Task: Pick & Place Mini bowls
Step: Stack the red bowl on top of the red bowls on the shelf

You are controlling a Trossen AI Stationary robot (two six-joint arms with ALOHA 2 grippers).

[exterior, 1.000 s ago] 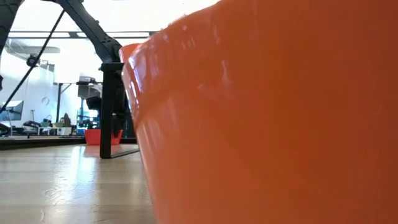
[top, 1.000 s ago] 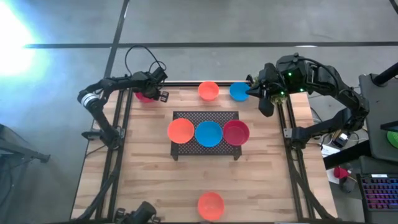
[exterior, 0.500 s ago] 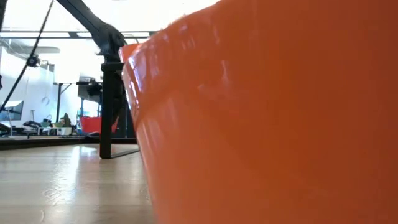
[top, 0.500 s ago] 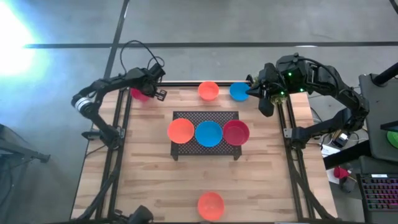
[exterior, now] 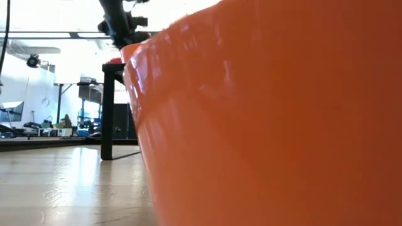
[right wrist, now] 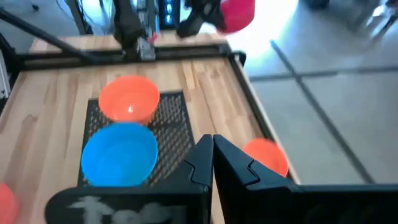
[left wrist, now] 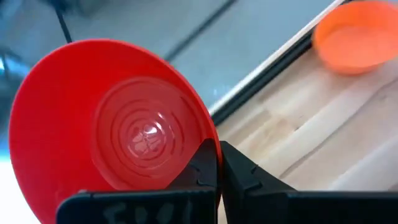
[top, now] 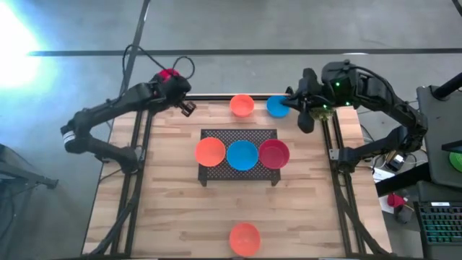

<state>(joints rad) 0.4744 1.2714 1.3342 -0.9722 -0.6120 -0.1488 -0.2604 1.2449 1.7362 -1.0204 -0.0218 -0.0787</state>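
My left gripper (top: 174, 79) is raised over the table's far left corner, shut on a red mini bowl (top: 167, 74) that fills much of the left wrist view (left wrist: 112, 130). My right gripper (top: 301, 110) hangs shut and empty at the far right, beside a blue bowl (top: 276, 106) standing on the table. An orange bowl (top: 242, 105) stands at the far edge. On the dark mesh rack (top: 238, 134) rest an orange (top: 210, 152), a blue (top: 242, 154) and a red bowl (top: 273, 154). Another orange bowl (top: 245, 238) sits at the near edge. My left gripper pinches the red bowl's rim (left wrist: 204, 130) between its two fingers, one on the inner side and one on the outer. The bowl is lifted clear of the table and tipped on edge, its hollow turned toward the wrist.
The near orange bowl (exterior: 282, 113) fills most of the low view and hides the table behind it. The rack's leg (exterior: 108, 113) shows at the left there. Bare wood lies left, right and in front of the rack.
My left gripper has taken the red bowl from the table's far left corner and risen with it, turning as it rose. The bowl stood on the wood a second ago; now it is lifted clear and tipped on edge.
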